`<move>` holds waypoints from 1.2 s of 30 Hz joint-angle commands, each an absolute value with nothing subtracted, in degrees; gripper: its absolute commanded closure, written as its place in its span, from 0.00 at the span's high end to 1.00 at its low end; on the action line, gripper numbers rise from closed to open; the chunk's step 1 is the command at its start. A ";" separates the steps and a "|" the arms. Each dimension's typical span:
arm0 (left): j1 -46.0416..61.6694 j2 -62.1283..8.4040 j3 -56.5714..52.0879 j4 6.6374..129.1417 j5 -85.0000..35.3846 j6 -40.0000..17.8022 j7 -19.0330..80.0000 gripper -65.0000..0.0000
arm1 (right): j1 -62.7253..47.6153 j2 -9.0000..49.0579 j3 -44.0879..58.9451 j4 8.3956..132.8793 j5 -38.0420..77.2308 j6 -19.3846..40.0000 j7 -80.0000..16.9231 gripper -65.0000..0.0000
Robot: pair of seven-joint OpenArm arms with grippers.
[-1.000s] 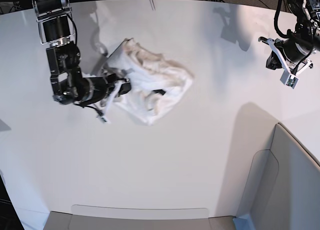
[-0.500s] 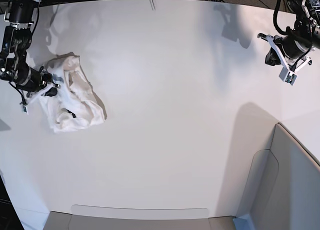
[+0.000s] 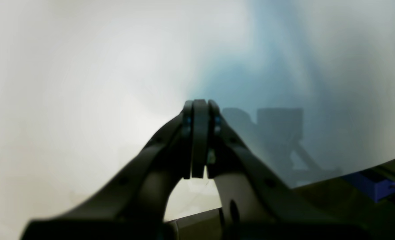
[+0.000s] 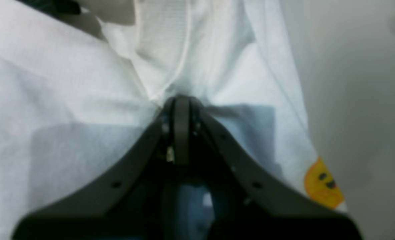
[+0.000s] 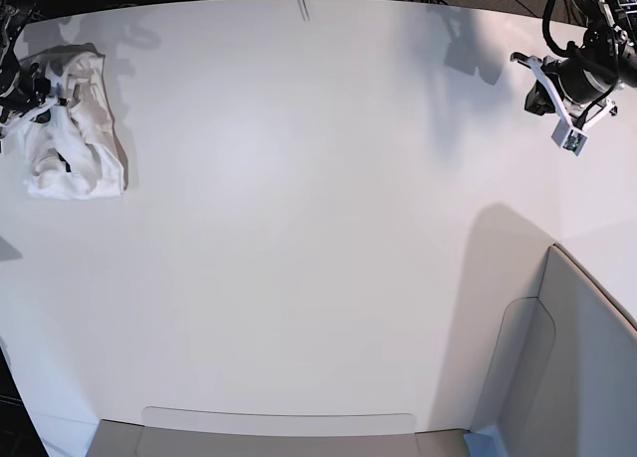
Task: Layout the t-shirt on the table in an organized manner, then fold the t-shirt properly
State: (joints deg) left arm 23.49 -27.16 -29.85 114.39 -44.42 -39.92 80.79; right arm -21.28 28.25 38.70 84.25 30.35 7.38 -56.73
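White t-shirt [image 5: 72, 128] bunched at the table's [image 5: 318, 228] nine o'clock edge, pinched in the closed right gripper [image 4: 180, 100]. Left gripper [image 3: 200, 106] closed, empty. Dragging outward could pull it off.

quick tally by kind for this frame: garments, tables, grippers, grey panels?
Garments: 1, the t-shirt, bunched at the table edge
Tables: 1, the table
Grippers: 2, the right gripper shut on the t-shirt, the left gripper shut on nothing
Grey panels: 1, the grey panel
Total: 5
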 commanded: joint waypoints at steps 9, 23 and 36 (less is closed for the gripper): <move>23.08 -27.38 -30.55 115.38 -44.79 -40.00 80.00 0.00 | -20.09 28.00 42.42 85.93 21.41 6.20 -68.97 0.00; 18.59 -26.07 -35.65 116.53 -44.88 -40.00 80.00 0.00 | -4.88 21.23 42.59 110.81 21.85 6.90 -68.79 0.00; 30.64 -16.75 -68.44 116.53 -44.79 -40.00 68.09 0.00 | -21.23 9.80 41.80 118.29 26.68 23.87 -67.30 0.00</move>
